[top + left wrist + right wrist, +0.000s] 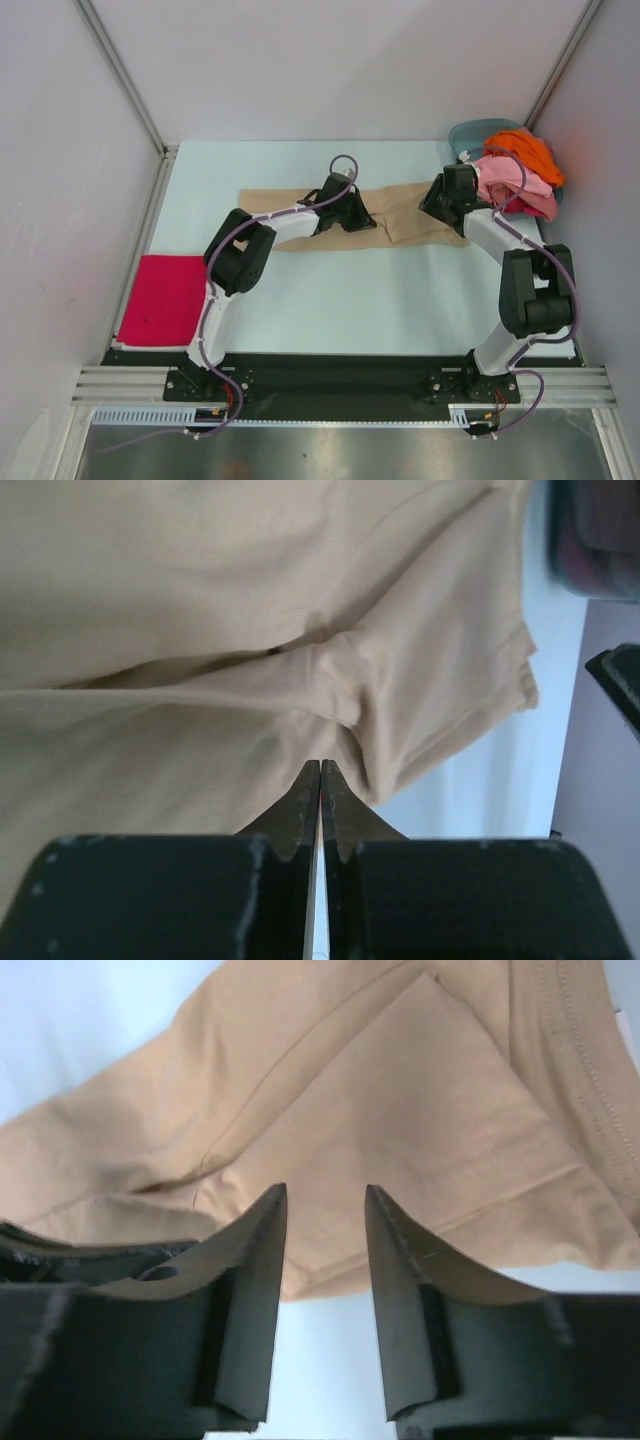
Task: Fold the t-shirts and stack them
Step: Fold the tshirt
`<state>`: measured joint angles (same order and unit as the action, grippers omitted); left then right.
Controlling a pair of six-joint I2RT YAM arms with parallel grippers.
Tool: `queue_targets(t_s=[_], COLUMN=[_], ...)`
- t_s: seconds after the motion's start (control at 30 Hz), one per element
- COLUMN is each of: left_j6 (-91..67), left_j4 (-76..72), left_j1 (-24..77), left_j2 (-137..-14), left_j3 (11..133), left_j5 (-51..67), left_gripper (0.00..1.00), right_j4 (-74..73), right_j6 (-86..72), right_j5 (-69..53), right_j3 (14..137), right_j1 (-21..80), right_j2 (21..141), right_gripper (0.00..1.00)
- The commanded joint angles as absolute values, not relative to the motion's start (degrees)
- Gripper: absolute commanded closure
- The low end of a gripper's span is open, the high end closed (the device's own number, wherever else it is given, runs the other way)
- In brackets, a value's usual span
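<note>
only the top view shows the folded magenta t-shirt (163, 298) at the surface's (330, 300) near left, and the pink t-shirt (515, 185) and orange t-shirt (527, 150) heaped on the teal basin (470, 132). the tan t-shirt (410, 222) lies across the far middle. the wrist views show the left pincer (320, 772) pressed together at its bunched fold and the right pincer (325, 1200) spread over a sleeve.

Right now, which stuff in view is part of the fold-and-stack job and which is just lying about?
Job:
tan t-shirt, spread mid-table
magenta t-shirt, folded, near left
shirt pile, pink, orange, red, far right
left claw shut, right claw open, both at the tan one

Lying about:
teal basin, behind and under the pile
</note>
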<state>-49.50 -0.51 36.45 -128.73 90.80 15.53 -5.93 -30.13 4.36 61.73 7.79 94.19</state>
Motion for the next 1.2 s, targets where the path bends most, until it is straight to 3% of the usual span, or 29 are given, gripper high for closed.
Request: queue_targets(t_s=[0.0,0.03,0.1,0.2,0.3,0.43,0.63,0.77,0.93,1.0,1.07,1.1,1.17], left_j6=[-50.1,-50.3,-50.6,-51.2,-51.6,-52.2,-50.7,-49.0,-45.4,-43.9,-41.0,-39.9,-36.3], left_j4=[-0.4,-0.4,-0.4,-0.4,-0.4,-0.4,-0.4,-0.4,-0.4,1.4,2.4,3.9,7.1], left_j1=[36.0,35.9,35.2,34.1,33.4,33.0,32.1,31.4,31.3,31.3,31.2,31.1,30.9], left_j2=[-130.0,-130.4,-132.4,-135.2,-138.1,-141.0,-138.6,-133.3,-123.3,-118.2,-114.4,-111.0,-107.8], left_j3=[94.4,94.7,96.4,99.4,103.3,106.8,104.2,99.1,90.9,86.9,84.4,82.2,80.3], left_j5=[14.9,15.1,15.7,16.7,17.6,19.2,20.2,21.5,20.7,20.8,19.9,19.4,18.9], left_gripper=[0.96,0.97,0.97,0.97,0.97,0.97,0.93,0.85,0.69,0.61,0.46,0.29,0.12], right_j4=[-7.4,-8.2,-8.8,-8.7,-10.1,-10.2,-8.1,-13.9,-16.8,-17.1,-21.8,-24.3,-29.8], right_j6=[-36.8,-38.3,-40.4,-40.9,-41.0,-40.8,-33.7,-34.1,-35.2,-34.4,-34.7,-34.3,-33.9], right_j5=[8.0,9.1,10.3,13.5,14.6,14.9,14.2,15.7,11.9,1.9,1.3,5.1,10.5], right_j3=[66.3,67.1,68.1,68.6,70.4,71.1,70.6,73.2,76.8,77.4,80.6,82.2,86.9], right_j1=[8.3,8.5,9.7,11.7,12.4,12.6,13.2,13.4,13.3,11.3,11.1,12.1,13.6], right_j2=[98.9,99.8,101.9,103.0,105.2,106.5,103.8,101.3,101.4,102.6,104.9,105.6,107.5], right_gripper=[0.62,0.7,0.76,0.75,0.66,0.3,0.0,0.0,0.0,0.0,0.0,0.0,0.0])
